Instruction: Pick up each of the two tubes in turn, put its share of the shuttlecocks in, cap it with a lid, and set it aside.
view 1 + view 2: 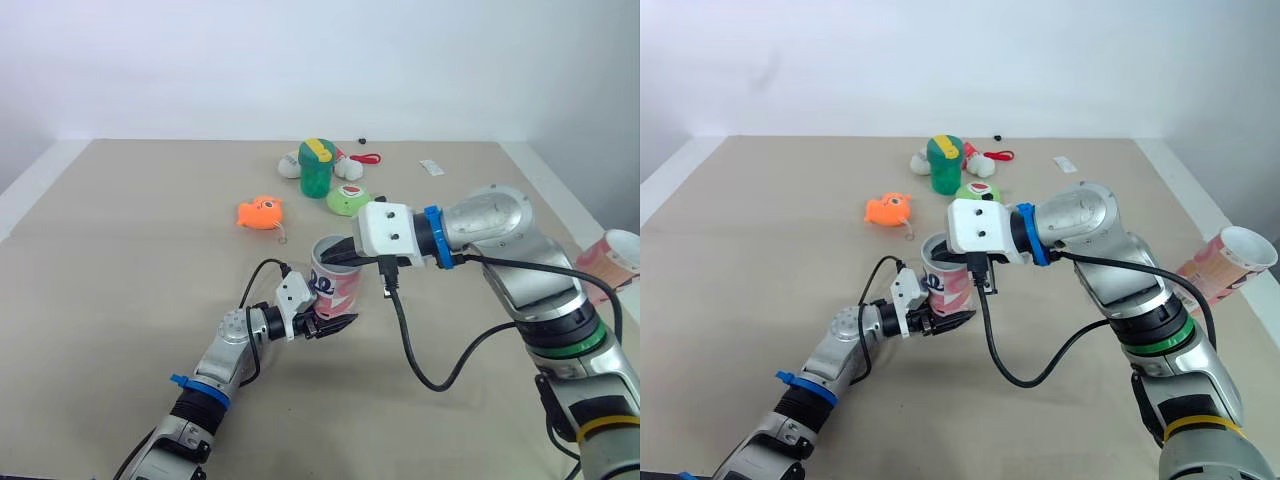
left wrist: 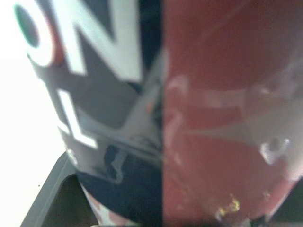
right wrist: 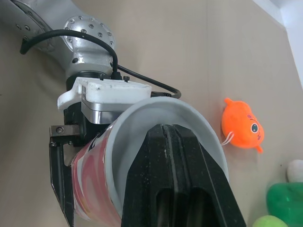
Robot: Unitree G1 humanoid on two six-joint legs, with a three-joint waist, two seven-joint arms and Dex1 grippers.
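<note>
Red-white tube [image 1: 336, 288] gripped by left gripper [image 1: 332, 323]; right gripper [image 1: 343, 258] slanting down inside its mouth, jaws seemingly closed

Two tubes: a red tube [image 1: 335, 287] and a pink tube [image 1: 1222, 264]. One orange fish toy [image 1: 261, 212]. One green cup [image 1: 316, 170].

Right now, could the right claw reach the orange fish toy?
Probably yes: the orange fish lies just past the tube, nothing between, but the right claw must first lift out of the tube's mouth.
</note>
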